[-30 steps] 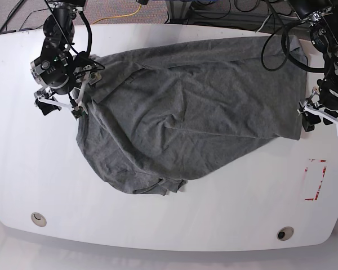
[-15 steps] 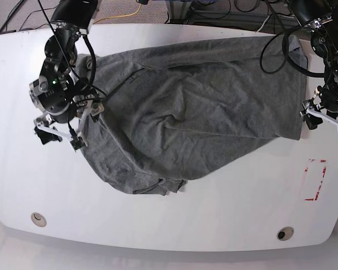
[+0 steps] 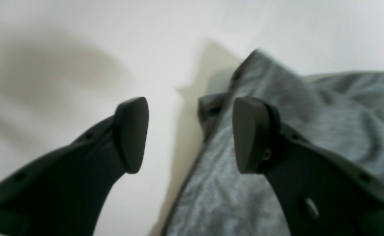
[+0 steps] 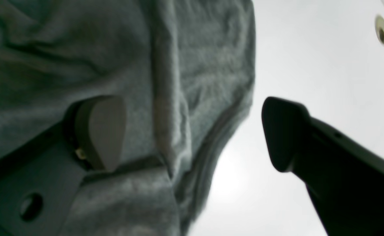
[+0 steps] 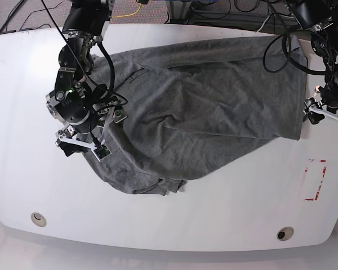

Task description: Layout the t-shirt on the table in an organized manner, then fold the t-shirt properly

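As seen from overhead, the heather-grey knit cotton t-shirt (image 5: 197, 107) lies spread but rumpled on the glossy white table (image 5: 214, 225), covering most of the far half of the top. Its long axis runs side to side across the table, sloping slightly: the edge at the right of the base view is straight and fairly flat, while the opposite end is bunched and sags toward the near edge, ending in a folded lump (image 5: 158, 185) near the table's middle. Creases radiate from the centre of the cloth.

The right gripper (image 5: 83, 147), on the left of the base view, hangs over the bunched end of the garment. Its jaws stand wide apart; in the right wrist view one finger (image 4: 100, 131) is above the grey fabric and the other (image 4: 283, 131) above bare tabletop, with the shirt's hemmed edge (image 4: 211, 131) between them. Nothing is pinched.

The left gripper (image 5: 325, 115), on the right of the base view, sits at the shirt's straight edge. Its jaws are parted, one finger (image 3: 131, 134) over the white surface and the other (image 3: 249, 134) over the cloth, straddling the edge. The wrist picture is blurred, so contact with the fabric cannot be confirmed.

A red tape rectangle (image 5: 315, 180) lies near that end, apart from the shirt.
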